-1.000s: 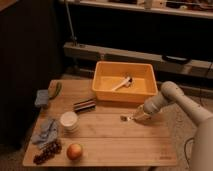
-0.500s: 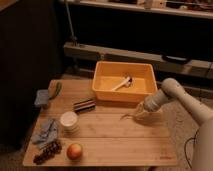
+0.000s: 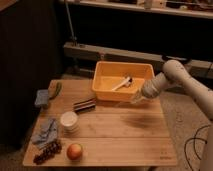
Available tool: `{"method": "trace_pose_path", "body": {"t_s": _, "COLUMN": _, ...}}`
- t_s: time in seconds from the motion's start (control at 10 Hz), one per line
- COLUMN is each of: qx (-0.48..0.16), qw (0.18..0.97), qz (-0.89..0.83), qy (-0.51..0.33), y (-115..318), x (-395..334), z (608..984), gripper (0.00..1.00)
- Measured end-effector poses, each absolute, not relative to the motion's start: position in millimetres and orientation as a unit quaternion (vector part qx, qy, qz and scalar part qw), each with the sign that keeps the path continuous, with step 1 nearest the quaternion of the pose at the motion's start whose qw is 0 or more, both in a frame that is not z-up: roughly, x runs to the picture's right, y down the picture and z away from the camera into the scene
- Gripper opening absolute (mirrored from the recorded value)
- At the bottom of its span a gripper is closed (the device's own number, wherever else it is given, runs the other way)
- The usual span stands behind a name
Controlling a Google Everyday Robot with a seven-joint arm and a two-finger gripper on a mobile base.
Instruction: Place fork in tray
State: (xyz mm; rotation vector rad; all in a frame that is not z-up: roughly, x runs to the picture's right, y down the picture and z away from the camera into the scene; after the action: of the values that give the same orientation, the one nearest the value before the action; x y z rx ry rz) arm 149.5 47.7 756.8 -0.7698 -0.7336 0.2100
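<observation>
Gripper: you see it raised off the table, just beside the tray's front right corner.
Jaws: they are shut on the fork.
Fork: you catch a thin glint at the gripper's tip, below the tray rim.
Tray: holds a pale utensil.

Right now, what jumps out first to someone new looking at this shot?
The big yellow-orange tray at the table's back edge stands out, with a pale utensil lying inside. Next, the white arm reaching in from the right, its gripper raised over the table just off the tray's front right corner. Small items crowd the left side: a white cup, an apple.
</observation>
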Motion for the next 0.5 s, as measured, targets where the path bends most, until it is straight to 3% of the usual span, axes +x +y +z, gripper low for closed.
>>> {"method": "trace_pose_path", "body": {"t_s": 0.5, "qx": -0.351, "qw": 0.86, "qz": 0.099, "qy": -0.356, "y": -48, "x": 97, "z": 689, "gripper": 0.0}}
